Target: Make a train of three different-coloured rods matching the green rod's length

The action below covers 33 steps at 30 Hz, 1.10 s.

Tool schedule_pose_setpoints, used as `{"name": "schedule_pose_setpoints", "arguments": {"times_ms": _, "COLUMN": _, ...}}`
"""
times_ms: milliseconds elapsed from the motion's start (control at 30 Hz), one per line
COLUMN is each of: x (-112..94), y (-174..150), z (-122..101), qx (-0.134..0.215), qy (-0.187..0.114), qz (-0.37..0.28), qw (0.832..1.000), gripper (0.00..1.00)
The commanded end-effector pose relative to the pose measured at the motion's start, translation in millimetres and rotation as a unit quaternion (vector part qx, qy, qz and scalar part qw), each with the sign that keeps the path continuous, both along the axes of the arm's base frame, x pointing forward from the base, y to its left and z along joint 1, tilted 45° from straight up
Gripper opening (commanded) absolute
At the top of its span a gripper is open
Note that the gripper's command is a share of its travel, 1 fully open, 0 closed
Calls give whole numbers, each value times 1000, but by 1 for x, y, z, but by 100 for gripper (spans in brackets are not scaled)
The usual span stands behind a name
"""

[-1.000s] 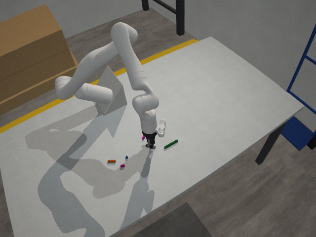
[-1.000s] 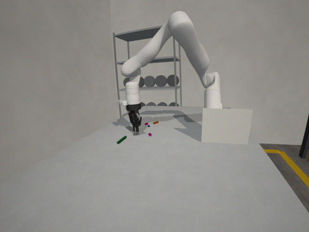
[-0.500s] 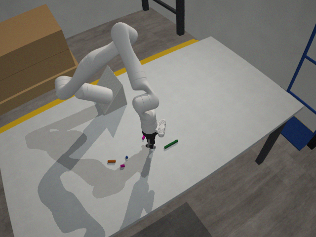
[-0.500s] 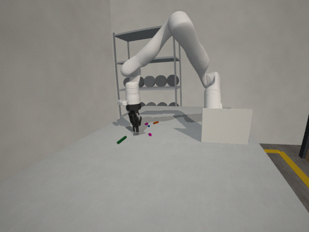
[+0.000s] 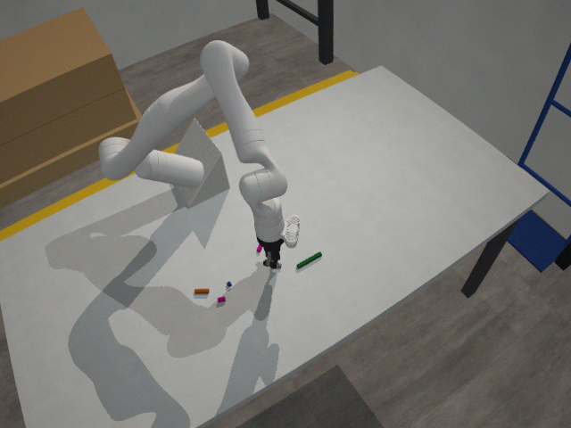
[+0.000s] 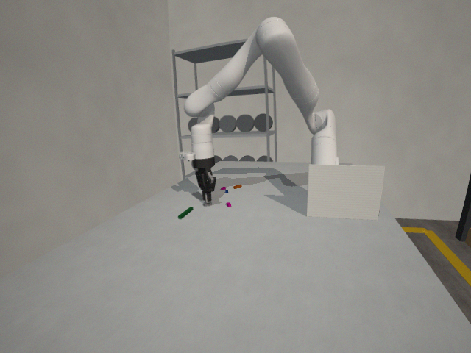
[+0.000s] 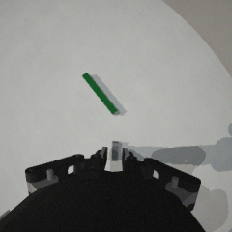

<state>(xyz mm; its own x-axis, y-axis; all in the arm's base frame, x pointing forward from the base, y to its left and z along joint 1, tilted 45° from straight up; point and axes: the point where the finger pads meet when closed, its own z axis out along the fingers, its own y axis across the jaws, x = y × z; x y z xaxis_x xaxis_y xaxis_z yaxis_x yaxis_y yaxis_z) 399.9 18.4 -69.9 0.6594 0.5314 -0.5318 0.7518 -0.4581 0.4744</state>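
Observation:
The green rod (image 5: 309, 259) lies flat on the table, just right of my gripper (image 5: 272, 265); the wrist view shows it ahead of the fingers. My gripper points straight down with its fingertips at the table. A short grey rod (image 7: 116, 150) lies between the fingertips, with a little room on each side, so the fingers stand partly open around it. One magenta rod (image 5: 259, 247) lies close behind the gripper. A blue rod (image 5: 228, 283), a second magenta rod (image 5: 221, 299) and an orange rod (image 5: 201, 291) lie to the left.
A white block (image 6: 344, 191) stands on the table at the arm's base. A shelf rack (image 6: 226, 109) stands beyond the table's far end. The table's front edge (image 5: 368, 317) is a short way from the rods.

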Motion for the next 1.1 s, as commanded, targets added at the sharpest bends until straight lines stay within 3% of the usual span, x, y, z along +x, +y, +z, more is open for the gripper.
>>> {"name": "schedule_pose_setpoints", "arguments": {"times_ms": 0, "x": 0, "y": 1, "z": 0, "qx": 1, "qy": 0, "qz": 1, "qw": 1000, "gripper": 24}}
{"name": "schedule_pose_setpoints", "arguments": {"times_ms": 1067, "x": 1, "y": -9, "z": -9, "qx": 1, "qy": 0, "qz": 1, "qw": 1000, "gripper": 24}}
